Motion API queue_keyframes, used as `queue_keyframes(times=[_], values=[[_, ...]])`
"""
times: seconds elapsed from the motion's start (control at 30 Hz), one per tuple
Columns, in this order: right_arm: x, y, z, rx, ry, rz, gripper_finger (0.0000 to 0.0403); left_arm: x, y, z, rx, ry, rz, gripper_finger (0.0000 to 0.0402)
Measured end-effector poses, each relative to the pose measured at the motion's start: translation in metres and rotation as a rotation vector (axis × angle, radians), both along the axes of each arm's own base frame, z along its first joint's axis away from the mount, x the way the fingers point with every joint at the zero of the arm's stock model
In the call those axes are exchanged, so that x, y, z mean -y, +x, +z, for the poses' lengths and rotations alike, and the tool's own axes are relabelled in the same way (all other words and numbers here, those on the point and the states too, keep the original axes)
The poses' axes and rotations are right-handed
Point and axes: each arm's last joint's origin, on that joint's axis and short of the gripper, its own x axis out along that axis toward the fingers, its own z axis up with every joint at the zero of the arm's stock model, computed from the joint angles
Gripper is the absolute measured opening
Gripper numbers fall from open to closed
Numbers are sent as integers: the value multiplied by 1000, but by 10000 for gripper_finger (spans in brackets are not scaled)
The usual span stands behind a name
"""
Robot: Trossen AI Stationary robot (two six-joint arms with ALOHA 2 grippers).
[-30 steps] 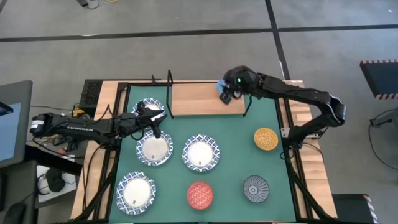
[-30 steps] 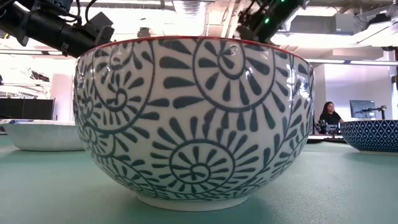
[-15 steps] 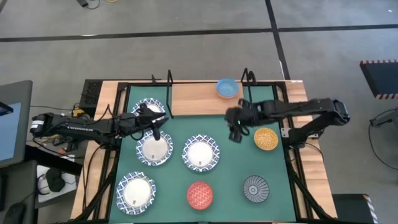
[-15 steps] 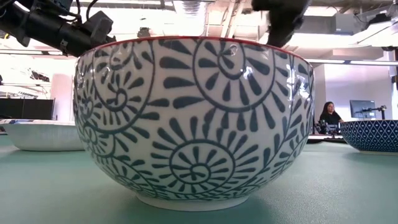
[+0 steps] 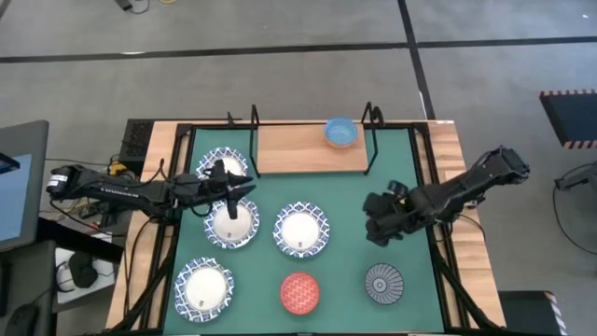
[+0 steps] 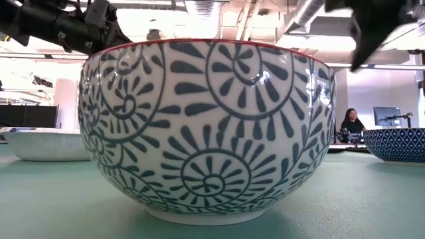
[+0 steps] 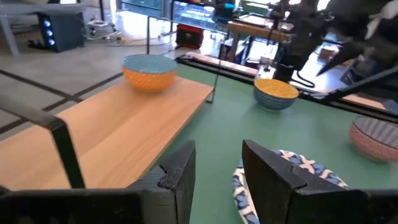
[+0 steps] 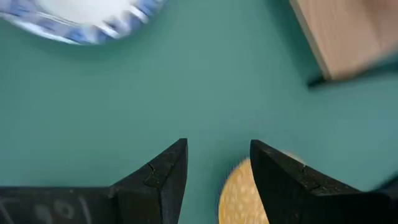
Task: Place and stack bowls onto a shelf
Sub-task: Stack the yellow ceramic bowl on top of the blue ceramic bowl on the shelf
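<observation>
My right gripper (image 5: 378, 228) is open and hangs over the green mat, just above the yellow-orange bowl (image 8: 244, 198), whose rim shows beside one fingertip. In the high view the arm hides that bowl. The light blue bowl (image 5: 340, 133) rests on its base at the right end of the wooden shelf (image 5: 298, 151). My left gripper (image 5: 229, 193) is open, level above the white blue-rimmed bowl (image 5: 233, 226), with another white bowl (image 5: 222, 161) behind it. Two more white bowls (image 5: 300, 231) (image 5: 205, 287), the red bowl (image 5: 299, 291) and the grey striped bowl (image 5: 383, 283) sit on the mat.
The shelf's black wire posts (image 5: 371, 117) rise at its ends. The black frame (image 5: 431, 187) runs along the mat's edges. In the low view the red bowl (image 6: 206, 126) fills the foreground. A person (image 6: 350, 123) sits far behind the table.
My right gripper has left the light blue bowl standing on the shelf's right end. It has swung away toward the table's near and right side and now hovers over the yellow-orange bowl.
</observation>
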Motion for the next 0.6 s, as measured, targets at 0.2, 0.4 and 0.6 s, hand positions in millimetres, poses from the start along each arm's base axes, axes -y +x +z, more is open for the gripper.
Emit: queue_keyframes(times=[0.2, 0.4, 0.6], values=[[15, -32, -31, 56, 57, -229, 192, 5, 0, 3, 32, -8, -30, 116], [24, -49, -39, 107, 70, -323, 175, 11, 0, 5, 60, -27, -62, 116], [43, -53, -44, 91, 14, -391, 162, 13, 0, 6, 75, -49, -66, 116]])
